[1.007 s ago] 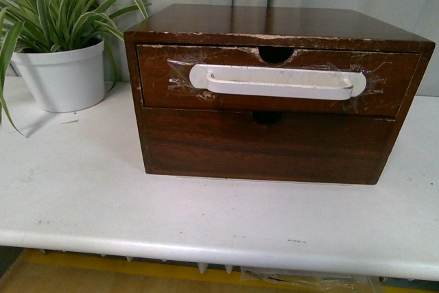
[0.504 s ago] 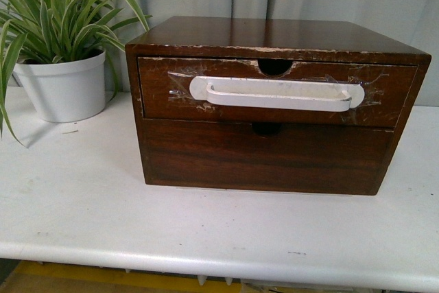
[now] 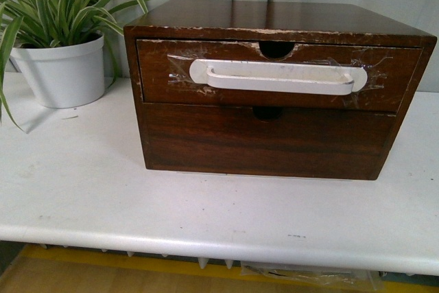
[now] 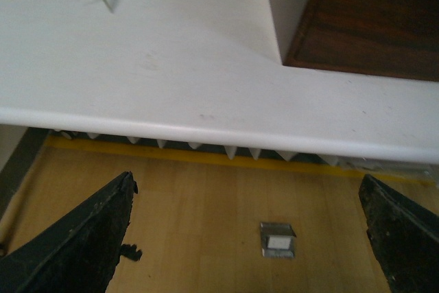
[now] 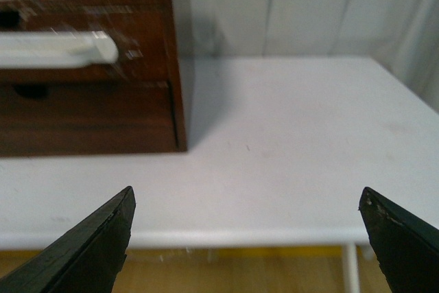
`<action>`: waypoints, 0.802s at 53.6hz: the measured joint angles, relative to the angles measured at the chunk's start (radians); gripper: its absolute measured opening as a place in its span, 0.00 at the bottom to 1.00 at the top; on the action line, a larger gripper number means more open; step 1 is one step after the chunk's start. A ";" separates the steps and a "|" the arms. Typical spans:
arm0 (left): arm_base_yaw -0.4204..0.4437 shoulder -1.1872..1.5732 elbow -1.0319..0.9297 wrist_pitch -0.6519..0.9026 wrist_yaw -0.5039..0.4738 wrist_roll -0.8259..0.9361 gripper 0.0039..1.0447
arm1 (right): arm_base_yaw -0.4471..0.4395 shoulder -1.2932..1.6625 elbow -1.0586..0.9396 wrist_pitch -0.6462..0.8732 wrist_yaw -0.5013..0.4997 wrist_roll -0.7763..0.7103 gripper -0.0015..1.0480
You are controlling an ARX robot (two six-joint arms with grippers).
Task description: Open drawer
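Drawer [image 3: 278, 103] work starts at my hands. The left gripper [image 4: 247, 238] hangs wide open and empty, low in front of the table [image 3: 206, 217] edge with floor beneath it. The right gripper [image 5: 247, 238] is equally spread and empty, out in front of the table and facing the cabinet's right end. Neither touches anything.

The drawer is the upper one in the dark wooden cabinet [image 3: 274, 15] at mid-table, fully shut, above a plain handleless front [image 3: 264, 143]. I judge it stiff and fairly light. The long white handle [image 3: 278, 77] is held on only by clear tape, so a hard or skewed tug could peel it off. I'd close on the bar's middle, under the half-round notch [image 3: 276, 49], and pull straight and slowly; the cabinet may slide on the smooth top.

Its contents are hidden, and the notch shows only dark. Left of the cabinet, a white pot [image 3: 62, 73] holds a striped-leaf plant.
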 joint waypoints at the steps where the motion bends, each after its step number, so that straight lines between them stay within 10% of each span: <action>1: -0.016 0.020 0.008 0.008 0.000 0.002 0.94 | -0.005 0.035 0.013 0.010 -0.017 -0.014 0.91; 18: -0.153 0.502 0.216 0.216 0.190 0.332 0.94 | 0.016 0.513 0.283 0.001 -0.161 -0.328 0.91; 43: -0.301 1.013 0.660 0.079 0.310 0.877 0.94 | 0.124 0.866 0.634 -0.127 -0.223 -0.628 0.91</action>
